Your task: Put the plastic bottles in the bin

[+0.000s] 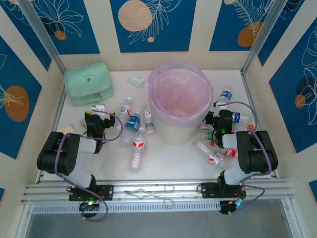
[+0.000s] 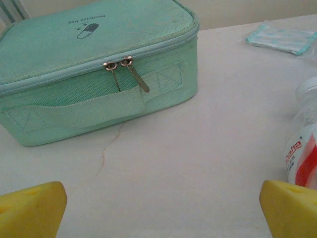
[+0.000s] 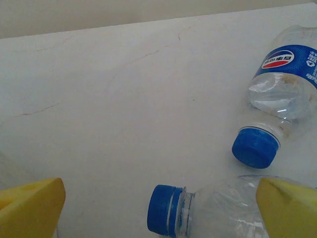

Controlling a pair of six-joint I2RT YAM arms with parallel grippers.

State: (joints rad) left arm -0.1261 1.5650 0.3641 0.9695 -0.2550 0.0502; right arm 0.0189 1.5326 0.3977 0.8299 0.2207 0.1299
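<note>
**Far left.** A mint-green zip pouch [image 1: 89,85] lies flat at the back-left corner of the desk [image 1: 168,166]. In the left wrist view its lid carries a pill mark. Two zip pulls hang side by side on its front wall.

**Left fingers** [image 2: 30,207]: wide apart, holding nothing. The yellow tips sit at the two lower corners of the wrist view with bare desk between them, and they point at the pouch. A red-labelled bottle [image 2: 303,148] is just beside the right-hand tip; I cannot tell whether they touch.

**Between left arm and bin (top view).**
- A clear bottle [image 1: 125,106] and a blue-labelled bottle [image 1: 132,121] lie close together.
- A green-labelled bottle [image 1: 148,118] lies near the bin wall.
- A long red-banded bottle [image 1: 137,149] lies nearer the front.
- Behind them a small pale packet [image 1: 136,79] sits between the pouch and the bin.

**Centre.** The bin [image 1: 174,133] stands upright at mid-back. It is white-walled, with a pink liner folded over the rim. Every bottle I can see lies on the desk outside it.

**Right of bin.**
- A blue-banded bottle [image 1: 225,95] lies toward the back.
- A red-striped bottle [image 1: 210,154] lies toward the front, near the right arm.

**Right fingers** [image 3: 290,208]: wide apart and clamped on nothing.
- A blue-capped bottle [image 3: 218,210] lies on the desk, its neck and cap in the gap between the tips and its body against the right-hand tip in the picture.
- Just beyond it lies a Pepsi-labelled bottle [image 3: 285,84], its blue cap close to the first bottle's body. I cannot tell whether they touch.
</note>
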